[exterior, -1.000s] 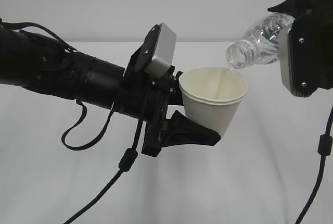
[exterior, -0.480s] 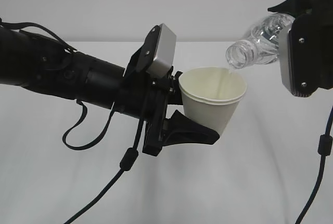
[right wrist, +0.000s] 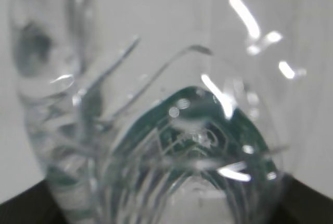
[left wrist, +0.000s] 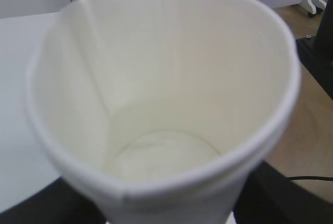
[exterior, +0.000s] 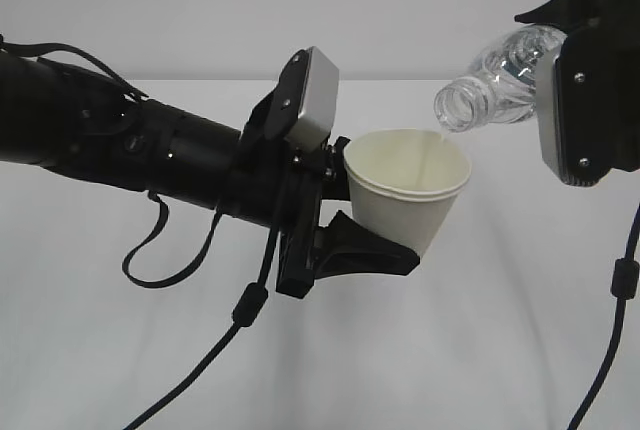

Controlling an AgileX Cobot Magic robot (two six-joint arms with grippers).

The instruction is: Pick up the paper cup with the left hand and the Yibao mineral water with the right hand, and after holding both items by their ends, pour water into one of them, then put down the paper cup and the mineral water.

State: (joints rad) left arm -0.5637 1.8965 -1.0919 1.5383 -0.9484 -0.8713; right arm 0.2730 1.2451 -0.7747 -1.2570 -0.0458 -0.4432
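My left gripper point(exterior: 385, 235) is shut on the cream paper cup point(exterior: 408, 200), holding it upright above the table by its lower part. One black finger point(exterior: 365, 250) runs under the cup's near side. From the left wrist, the paper cup point(left wrist: 166, 104) fills the view and I look down into it; a little water lies at its bottom. My right gripper is shut on the Yibao mineral water point(exterior: 495, 80), which is tipped with its open mouth just over the cup's far rim. A thin stream falls into the cup. Close up, the Yibao mineral water point(right wrist: 171, 130) shows its green label.
The white table point(exterior: 480, 350) lies below both arms. Black cables point(exterior: 230, 330) hang from the left arm, and another cable point(exterior: 615, 300) dangles at the right edge. A brown floor point(left wrist: 307, 146) shows beyond the table's edge.
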